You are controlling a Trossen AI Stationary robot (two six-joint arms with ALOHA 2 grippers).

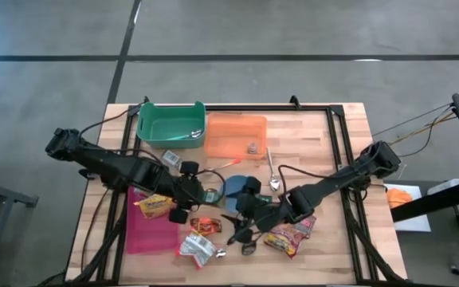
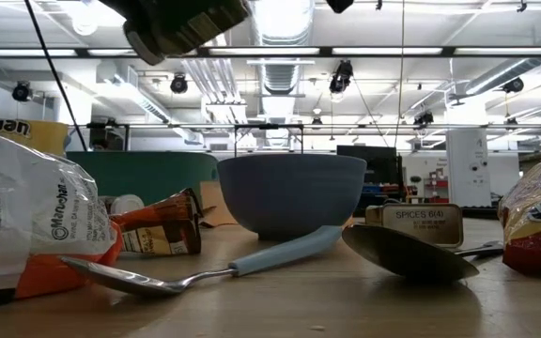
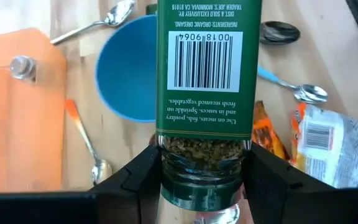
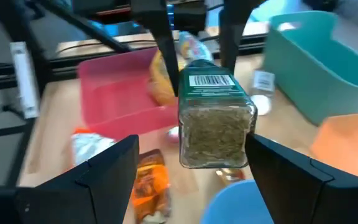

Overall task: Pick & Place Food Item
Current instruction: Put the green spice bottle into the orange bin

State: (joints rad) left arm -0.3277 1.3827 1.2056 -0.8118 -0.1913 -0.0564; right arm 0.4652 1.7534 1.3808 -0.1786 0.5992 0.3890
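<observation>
A glass spice jar [image 3: 204, 68] with a green label and dried herbs inside hangs in the air over the table's middle, with my left gripper [image 3: 201, 180] shut on it. The low view shows the jar [image 2: 186, 23] high above the blue bowl [image 2: 291, 192]. My right gripper [image 4: 194, 146] is open and faces the jar's glass bottom [image 4: 216, 134], one finger on each side of it; I see no touch. In the high view the left gripper [image 1: 188, 195] and the right gripper [image 1: 241, 219] meet near the bowl [image 1: 233, 187]. My left gripper pinches the jar between its two fingers [image 3: 140, 177] at the cap end [image 3: 199, 163], just past the label's edge where the herbs show through the glass. The fingers come from above, slanting down, across the jar. The jar is lifted clear and points away from the wrist, bottom end foremost.
A pink tray [image 1: 146, 235] holds a yellow snack bag [image 1: 156, 206]. A teal bin [image 1: 171, 123] and an orange bin [image 1: 235, 135] stand at the far edge. Snack bags [image 1: 293, 233], [image 1: 198, 249], several spoons [image 2: 205, 272] and a small spice tin [image 2: 425, 223] lie around the bowl.
</observation>
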